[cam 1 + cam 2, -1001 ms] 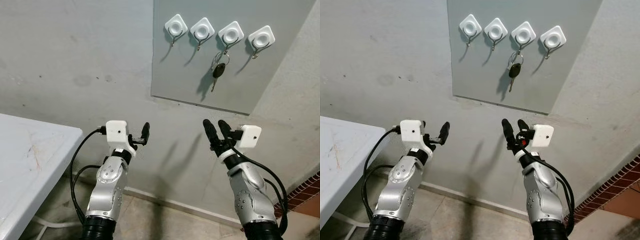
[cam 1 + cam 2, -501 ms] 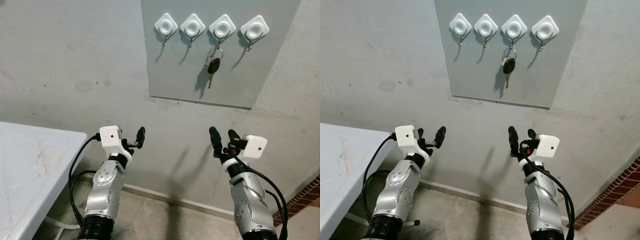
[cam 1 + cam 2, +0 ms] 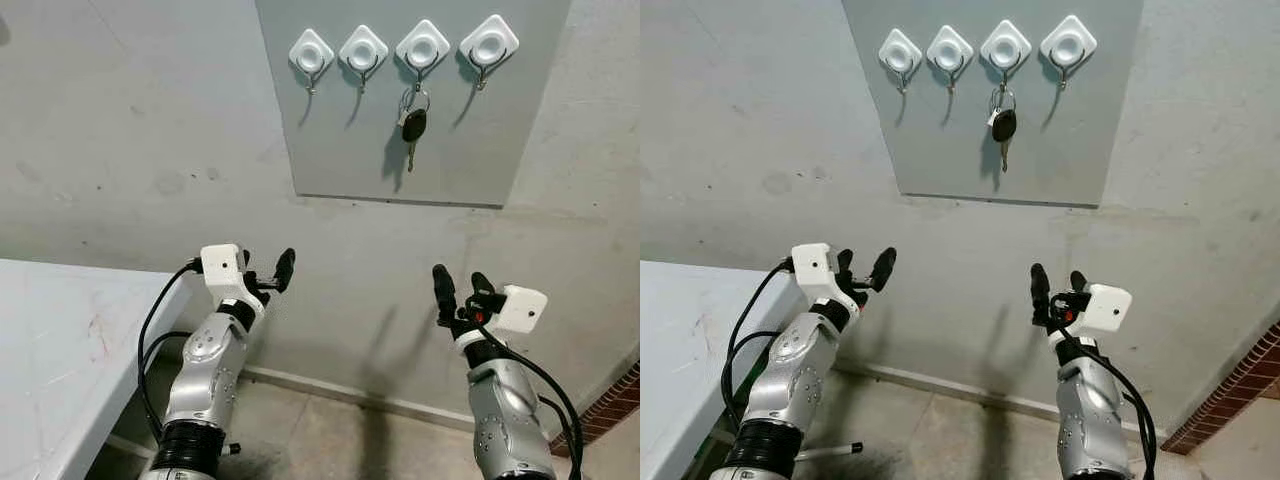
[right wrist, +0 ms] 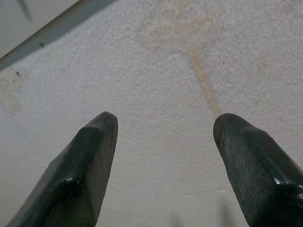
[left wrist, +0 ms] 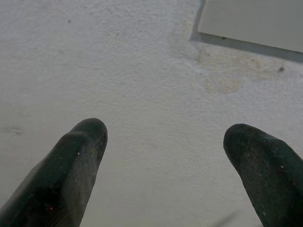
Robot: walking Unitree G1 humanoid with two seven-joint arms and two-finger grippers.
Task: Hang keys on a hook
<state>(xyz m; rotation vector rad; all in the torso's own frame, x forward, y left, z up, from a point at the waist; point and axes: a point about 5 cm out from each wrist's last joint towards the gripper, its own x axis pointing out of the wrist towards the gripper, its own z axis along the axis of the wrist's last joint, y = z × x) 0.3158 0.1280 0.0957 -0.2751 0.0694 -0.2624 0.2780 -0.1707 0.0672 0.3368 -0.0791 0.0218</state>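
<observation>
Keys [image 3: 411, 124], a black-headed car key on a silver ring, hang from the third of four white diamond-shaped wall hooks [image 3: 421, 50] along the top edge of your grey rectangular panel [image 3: 350, 150]. Your left gripper [image 3: 266, 274] is raised before the bare plaster wall [image 3: 130, 150] below the panel's lower left corner, its fingers spread and holding nothing. Your right gripper [image 3: 460, 292] sits below the panel's lower right corner, likewise spread and unloaded. A white table [image 3: 50, 350] stands at your left.
</observation>
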